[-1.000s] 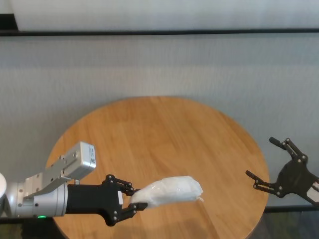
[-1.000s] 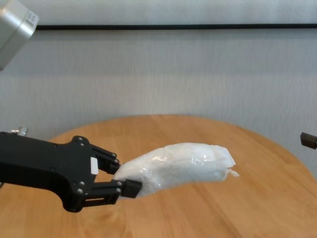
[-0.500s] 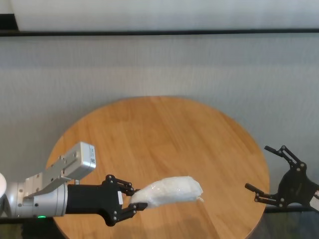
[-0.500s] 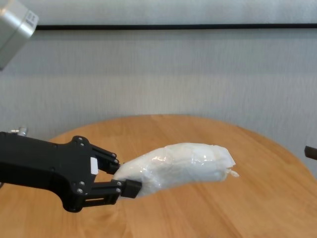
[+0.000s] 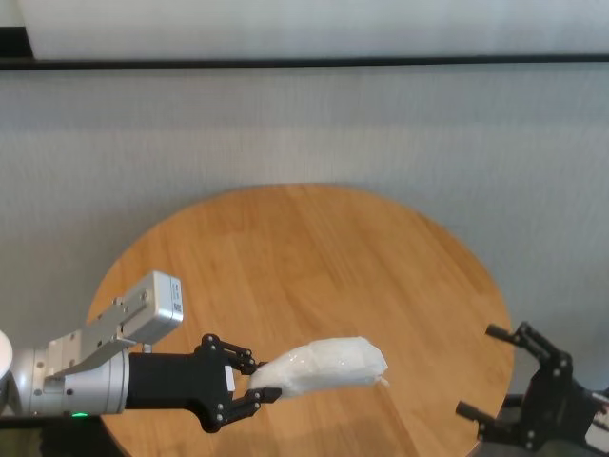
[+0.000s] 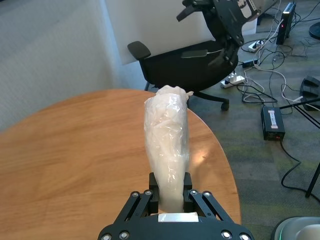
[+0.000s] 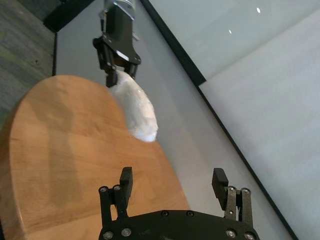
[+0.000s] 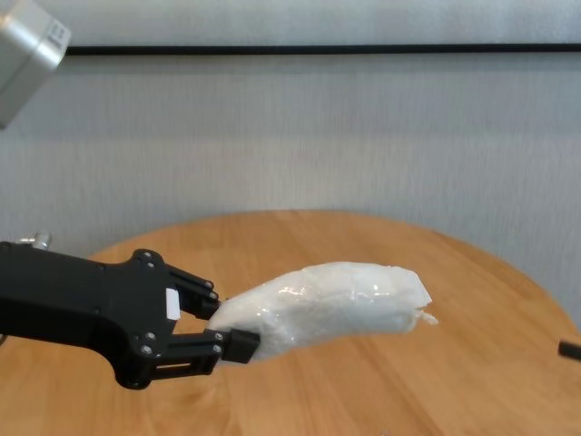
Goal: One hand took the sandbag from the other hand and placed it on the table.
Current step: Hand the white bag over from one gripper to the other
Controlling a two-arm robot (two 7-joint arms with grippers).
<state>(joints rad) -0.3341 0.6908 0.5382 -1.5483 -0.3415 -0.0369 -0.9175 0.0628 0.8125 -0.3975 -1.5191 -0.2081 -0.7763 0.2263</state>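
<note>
The left gripper (image 5: 255, 383), the black one with a small white square sticker on its body, reaches out over the near left part of the round wooden table (image 5: 314, 248); its two fingers (image 8: 238, 346) are clamped on one end of the sandbag (image 5: 324, 365), which sticks out from them toward the robot's right, held in the air above the table top and not touching it; the bag is a white, lumpy, translucent pouch, slightly curved, with its crimped tail (image 8: 425, 317) at the free end farthest from the fingers; in the left wrist view the pouch (image 6: 166, 145) runs straight out from between the pads, whose inner faces press against its sides; the right gripper (image 5: 507, 381) hangs off the table's right edge, low and near the robot, well apart from the bag; its fingers (image 7: 218, 181) are spread wide with nothing between them; from the right wrist view the bag (image 7: 134, 110) and the gripper holding it (image 7: 118, 70) show far off across the table (image 7: 65, 150); an office chair (image 6: 185, 60) stands on the floor beyond the table in the left wrist view
</note>
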